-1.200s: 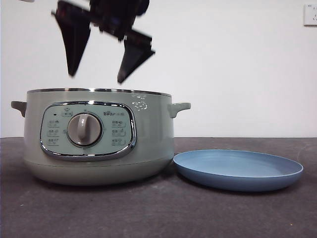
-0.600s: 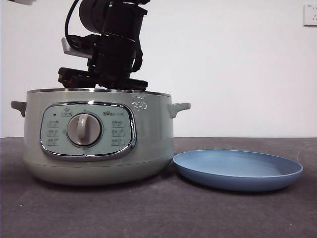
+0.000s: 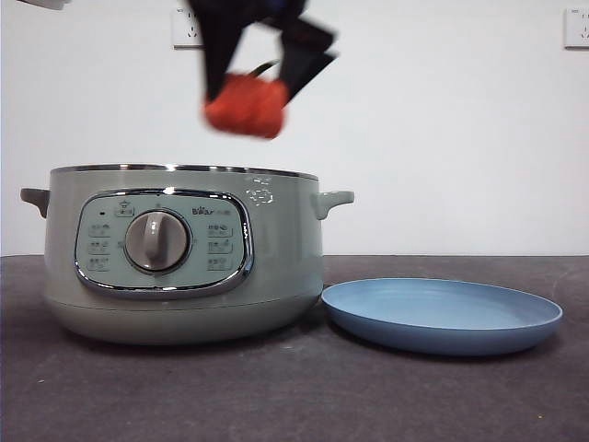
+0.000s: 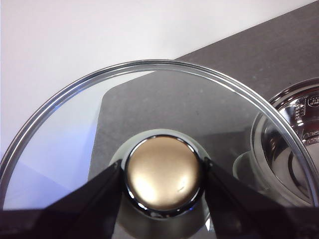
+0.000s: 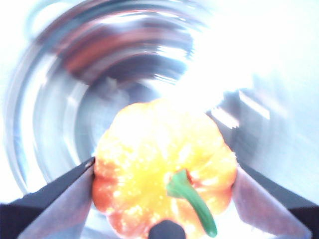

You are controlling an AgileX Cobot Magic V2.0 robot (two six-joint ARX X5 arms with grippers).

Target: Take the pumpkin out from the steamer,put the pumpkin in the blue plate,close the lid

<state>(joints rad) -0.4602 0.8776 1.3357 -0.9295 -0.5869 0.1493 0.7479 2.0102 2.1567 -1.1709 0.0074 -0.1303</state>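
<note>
Hanging clear above steamer (image 3: 184,253) rim: pumpkin (image 3: 246,104) in right gripper (image 3: 262,78).

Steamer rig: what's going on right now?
The right gripper holds the pumpkin in the air above the open steamer, clear of its rim. The left gripper is clamped on the knob of the glass lid, held off to the side. The blue plate beside the steamer has nothing on it yet.
</note>
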